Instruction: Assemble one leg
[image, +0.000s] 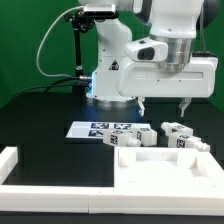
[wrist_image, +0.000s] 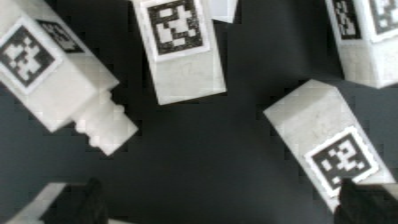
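Note:
Several white legs with black-and-white tags lie on the black table, among them one (image: 125, 136), another (image: 148, 134) and one (image: 176, 130) behind the panel. My gripper (image: 161, 106) hangs open and empty above them, touching none. In the wrist view my gripper (wrist_image: 217, 208) shows dark fingertips (wrist_image: 71, 205) at the picture's edge, spread wide. There one leg (wrist_image: 68, 80) lies with its narrower end toward the fingers, a second leg (wrist_image: 180, 50) beside it, and a third leg (wrist_image: 331, 135) close to one fingertip.
A big white tray-like panel with raised rims (image: 160, 166) lies in front of the legs. The marker board (image: 88, 128) lies flat at the exterior view's left of them. A white rim piece (image: 10, 162) runs along the front left. The robot base (image: 110, 70) stands behind.

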